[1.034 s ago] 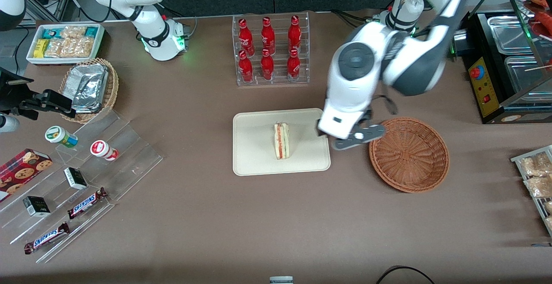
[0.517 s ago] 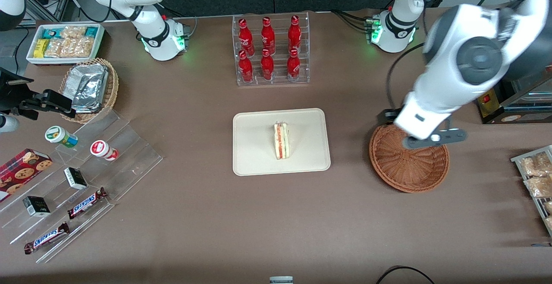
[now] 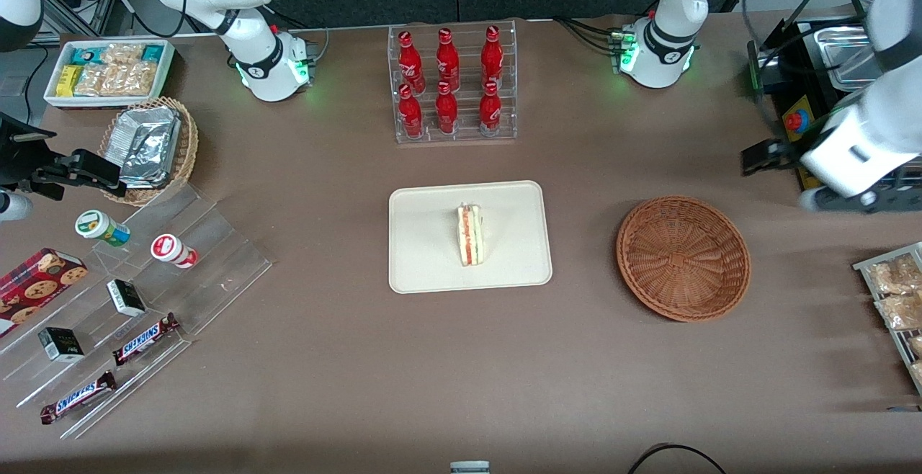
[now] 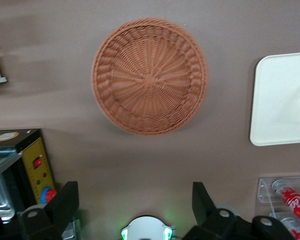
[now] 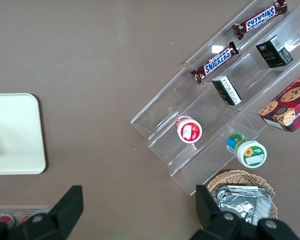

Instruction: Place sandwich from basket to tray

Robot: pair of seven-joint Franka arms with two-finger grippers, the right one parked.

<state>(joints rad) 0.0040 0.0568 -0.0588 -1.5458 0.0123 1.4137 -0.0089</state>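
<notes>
The gripper, fingers spread wide and carrying nothing as the left wrist view shows, now hangs high at the working arm's end of the table, at about two o'clock from the basket in the front view. A second ago it was at the tray's edge nearest the basket; half a second ago it was over the basket's rim; now it is well clear of both. In that time the sandwich has not shifted: it stands on its edge near the middle of the tray, filling stripe up, at nine o'clock from the basket. The basket itself is empty, its woven floor bare in the wrist view. Judging from this, the placing is done and the arm is pulling away to rest; nothing seems left but to finish the retreat.
</notes>
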